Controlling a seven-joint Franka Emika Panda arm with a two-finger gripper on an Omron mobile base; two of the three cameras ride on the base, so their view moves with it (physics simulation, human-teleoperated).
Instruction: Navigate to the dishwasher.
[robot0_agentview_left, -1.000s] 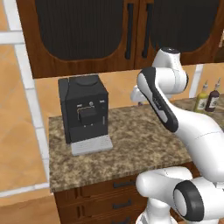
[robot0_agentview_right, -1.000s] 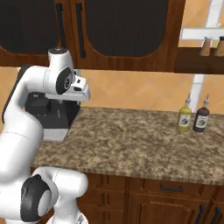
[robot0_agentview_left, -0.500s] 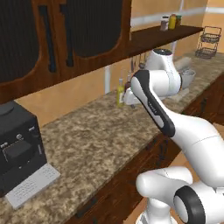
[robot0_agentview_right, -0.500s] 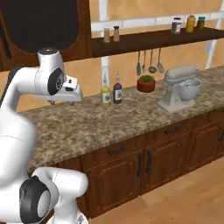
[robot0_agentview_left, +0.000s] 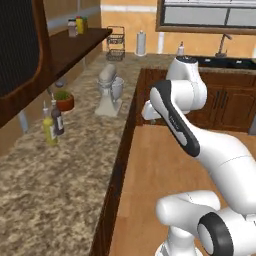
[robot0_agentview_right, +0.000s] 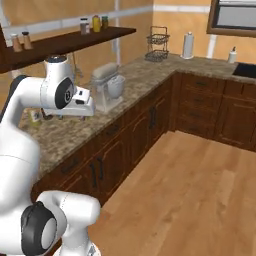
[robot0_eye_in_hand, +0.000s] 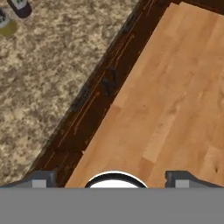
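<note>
The dishwasher just shows at the right edge of the left base view. My gripper (robot0_eye_in_hand: 111, 180) hangs over the edge of the granite counter (robot0_eye_in_hand: 39, 74) and the wooden floor (robot0_eye_in_hand: 175, 100), looking down. Its two fingertips (robot0_eye_in_hand: 43, 179) stand far apart, so it is open, with nothing between them. In the base views the hand (robot0_agentview_left: 149, 110) (robot0_agentview_right: 82, 104) is held in front of the arm, above the counter's front edge. Only brown wooden cabinet fronts (robot0_agentview_right: 150, 117) line the counter run here.
A stand mixer (robot0_agentview_left: 110, 90) (robot0_agentview_right: 107, 85), two bottles (robot0_agentview_left: 52, 122) and a potted plant (robot0_agentview_left: 64, 100) stand on the counter. A wire basket (robot0_agentview_left: 116, 42) and paper towel roll (robot0_agentview_left: 141, 44) sit in the corner; a sink (robot0_agentview_left: 230, 62) lies beyond. Open floor (robot0_agentview_right: 190, 185) stretches right.
The whole picture has swung as the base turned: the coffee machine has left the views, and the mixer, corner counter, sink and floor have come in. The arm holds its pose.
</note>
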